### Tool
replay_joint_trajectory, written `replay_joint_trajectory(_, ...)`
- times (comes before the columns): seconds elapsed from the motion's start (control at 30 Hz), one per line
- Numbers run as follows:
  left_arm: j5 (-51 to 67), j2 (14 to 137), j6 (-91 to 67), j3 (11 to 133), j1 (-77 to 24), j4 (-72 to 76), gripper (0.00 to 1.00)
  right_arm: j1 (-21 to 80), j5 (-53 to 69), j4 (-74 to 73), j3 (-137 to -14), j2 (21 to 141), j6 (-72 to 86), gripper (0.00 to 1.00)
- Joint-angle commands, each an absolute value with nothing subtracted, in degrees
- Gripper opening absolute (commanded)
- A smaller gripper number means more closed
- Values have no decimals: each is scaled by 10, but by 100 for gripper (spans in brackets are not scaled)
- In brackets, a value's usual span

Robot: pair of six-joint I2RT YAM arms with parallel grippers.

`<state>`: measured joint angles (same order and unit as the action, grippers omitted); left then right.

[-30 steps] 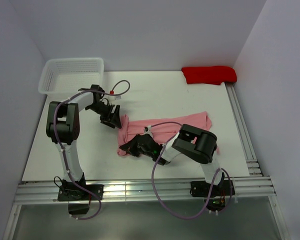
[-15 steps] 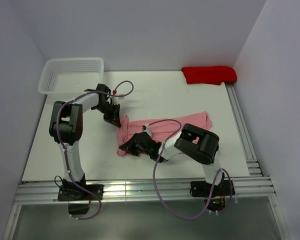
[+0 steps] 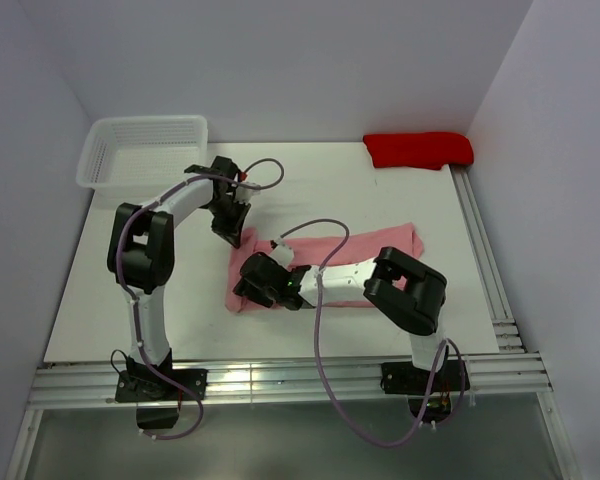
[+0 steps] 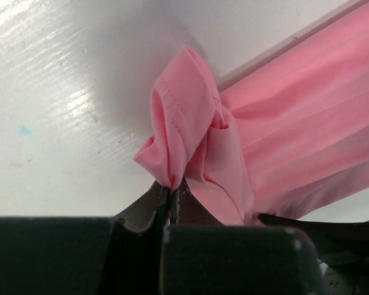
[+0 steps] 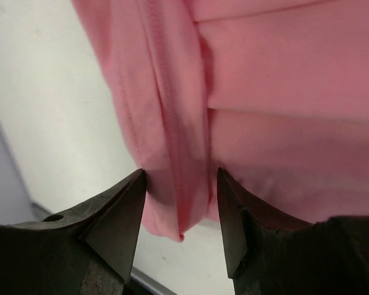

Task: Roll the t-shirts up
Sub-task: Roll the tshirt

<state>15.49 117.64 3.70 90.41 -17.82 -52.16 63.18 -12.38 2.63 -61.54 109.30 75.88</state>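
A light-pink t-shirt [image 3: 380, 246] lies folded into a long strip across the middle of the table. My left gripper [image 3: 231, 236] is at the strip's far left corner and is shut on a bunched hem of the t-shirt [image 4: 184, 104]; the left wrist view shows that fabric pinched between the tips of the left gripper [image 4: 172, 192]. My right gripper [image 3: 252, 290] is low over the strip's near left end. In the right wrist view the right gripper [image 5: 179, 183] stands open, and a folded edge of the t-shirt [image 5: 283, 92] lies loose between its fingers.
A white mesh basket [image 3: 140, 150] stands at the back left corner. A red cloth [image 3: 417, 149] lies bunched at the back right. Metal rails [image 3: 485, 260] run along the table's right and near edges.
My left gripper has stayed at the shirt's far corner and shut on it. My right gripper has opened and let go of the fold, and the strip's left end lies flatter.
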Motion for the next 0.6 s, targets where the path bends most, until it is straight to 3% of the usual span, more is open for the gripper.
replay_joint_trajectory(0.0,111,1164,33,930,-184,-554,0,647,-193,-129,-656,1075,738,57)
replay_joint_trajectory(0.57,89,1190,21,969,-206,-586,0,659,-319,-319,-965,1225,663,58)
